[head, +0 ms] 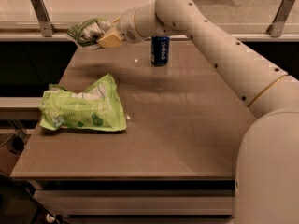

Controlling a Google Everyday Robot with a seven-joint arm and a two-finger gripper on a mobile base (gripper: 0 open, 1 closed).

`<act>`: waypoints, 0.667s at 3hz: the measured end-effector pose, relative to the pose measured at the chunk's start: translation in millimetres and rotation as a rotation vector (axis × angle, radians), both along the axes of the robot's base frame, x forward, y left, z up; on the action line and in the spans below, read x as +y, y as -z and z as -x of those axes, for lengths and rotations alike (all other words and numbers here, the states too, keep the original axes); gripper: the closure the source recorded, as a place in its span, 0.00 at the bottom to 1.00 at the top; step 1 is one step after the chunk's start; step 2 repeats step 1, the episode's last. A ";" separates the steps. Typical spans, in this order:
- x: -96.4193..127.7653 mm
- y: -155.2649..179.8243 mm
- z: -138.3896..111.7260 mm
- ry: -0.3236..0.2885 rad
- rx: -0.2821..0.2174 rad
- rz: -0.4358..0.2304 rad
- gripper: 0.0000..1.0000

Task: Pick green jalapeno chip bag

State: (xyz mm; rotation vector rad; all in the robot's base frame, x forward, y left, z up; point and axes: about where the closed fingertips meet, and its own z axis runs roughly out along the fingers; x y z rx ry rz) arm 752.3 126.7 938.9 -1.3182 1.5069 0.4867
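The green jalapeno chip bag [87, 31], small, olive-green with a white label patch, hangs in the air above the table's far left corner. My gripper [105, 37] is shut on its right end and holds it clear of the table top. The white arm reaches in from the right across the back of the table.
A larger bright lime-green bag with dark spots [84, 108] lies at the left of the brown table [187, 125]. A blue soda can [160, 51] stands upright at the back middle, just right of the gripper. A railing with metal posts [41, 14] runs behind the table.
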 end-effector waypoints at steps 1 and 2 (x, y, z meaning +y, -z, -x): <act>-5.7 -24.5 0.0 0.013 -0.038 0.005 1.00; -5.7 -24.5 0.0 0.013 -0.038 0.005 1.00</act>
